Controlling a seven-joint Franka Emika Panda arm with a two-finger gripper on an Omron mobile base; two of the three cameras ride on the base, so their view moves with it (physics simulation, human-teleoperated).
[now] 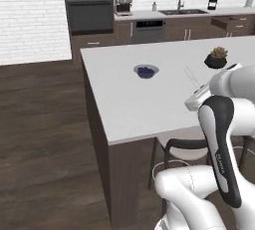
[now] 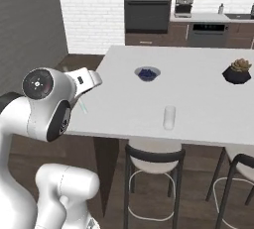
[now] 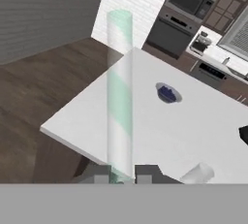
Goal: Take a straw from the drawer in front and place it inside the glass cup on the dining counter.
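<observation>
My gripper is shut on the straw, a pale whitish-green stick that rises straight up from between the fingertips in the hand view. From the left base camera the straw slants over the dining counter just beyond my hand. Seen from the right base camera, the straw hangs over the near left edge of the dining counter. The glass cup stands upright near the counter's front edge, well to the right of the straw. It also appears as the glass cup at the bottom right of the hand view.
A grey bowl with blue filling sits mid-counter and a dark plant pot stands further right. Stools are tucked under the counter's near side. A dark brown drawer is pulled out on the far cabinets.
</observation>
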